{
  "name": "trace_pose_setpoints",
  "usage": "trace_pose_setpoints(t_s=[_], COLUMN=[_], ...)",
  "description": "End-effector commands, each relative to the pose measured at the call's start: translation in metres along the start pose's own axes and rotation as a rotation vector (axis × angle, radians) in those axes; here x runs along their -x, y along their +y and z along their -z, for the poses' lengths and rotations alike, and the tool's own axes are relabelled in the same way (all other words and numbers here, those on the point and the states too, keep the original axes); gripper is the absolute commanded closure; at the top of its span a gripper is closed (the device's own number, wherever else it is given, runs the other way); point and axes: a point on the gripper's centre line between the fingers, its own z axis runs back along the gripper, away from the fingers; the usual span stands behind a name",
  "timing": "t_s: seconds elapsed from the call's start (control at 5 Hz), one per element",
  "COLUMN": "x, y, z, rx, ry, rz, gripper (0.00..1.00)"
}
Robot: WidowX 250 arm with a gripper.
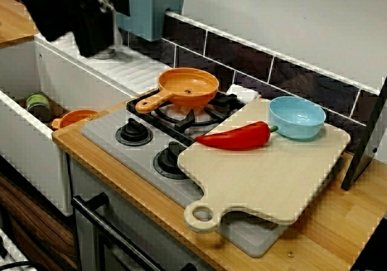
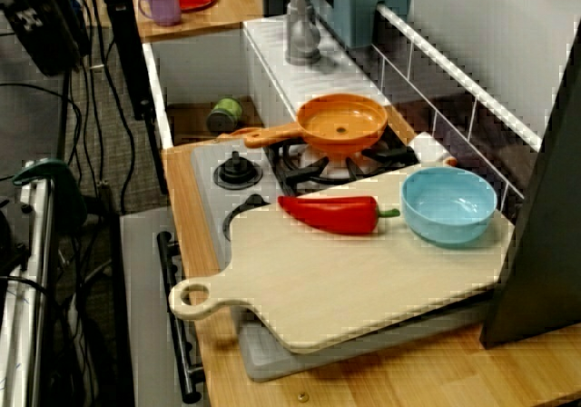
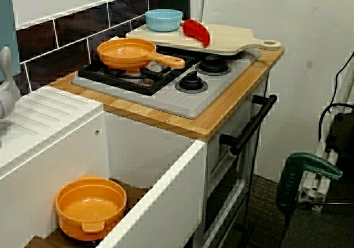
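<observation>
In the front view, my gripper [image 1: 91, 35] is a dark blurred mass at the top left, hanging over the white drainboard [image 1: 130, 68] beside the sink. Its fingers are not distinct, and nothing shows between them. Nearest to it is an orange pan [image 1: 187, 84] on the back burner, handle pointing left. A red pepper [image 1: 236, 138] lies on the wooden cutting board [image 1: 272, 174], touching a light blue bowl [image 1: 296, 117]. From the stove's end I see the pan [image 2: 342, 123], pepper [image 2: 329, 213] and bowl [image 2: 448, 204]. The sink-side view shows no gripper.
An orange bowl [image 3: 91, 206] and a green can [image 1: 38, 104] sit in the white sink. A metal faucet [image 2: 302, 30] stands on the drainboard. Two stove knobs [image 1: 133, 130] face front. A dark stand [image 1: 363, 153] rises at the right. A purple mug [image 2: 163, 7] is on the far counter.
</observation>
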Motion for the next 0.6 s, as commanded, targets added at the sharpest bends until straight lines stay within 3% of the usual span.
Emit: trace_pose_setpoints(t_s=[0.0,0.2,0.4], x=[-0.040,-0.066,-0.097], y=[-0.047,-0.059,-0.062], z=[0.041,0.065,0.074], rx=[0.040,0.049,0.102], ry=[0.017,0.033,0.011], rz=[0.202,0.263,0.320], gripper=[0.00,0.00,0.00])
